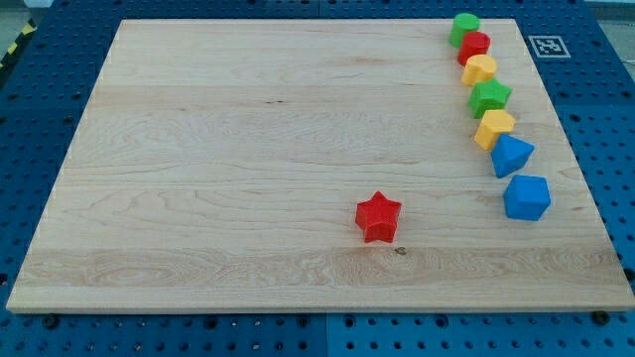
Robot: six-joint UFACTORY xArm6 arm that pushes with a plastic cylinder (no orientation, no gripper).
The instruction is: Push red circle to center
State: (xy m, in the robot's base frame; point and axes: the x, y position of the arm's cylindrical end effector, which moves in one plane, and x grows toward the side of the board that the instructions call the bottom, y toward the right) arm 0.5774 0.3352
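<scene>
My tip is out of view; the red circle (474,46), round with no long axis, touches the green circle (463,28) near the board's (248,149) top right.

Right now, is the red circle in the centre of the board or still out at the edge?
Out at the edge. The red circle sits second in the column of blocks along the board's right side. My tip does not show.

Wooden board (248,149), blocks lining right edge, red circle (474,46), red star (378,216)

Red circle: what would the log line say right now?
red circle: view's top right, in block column, below green circle | red star: alone, lower middle | my tip: not visible
</scene>
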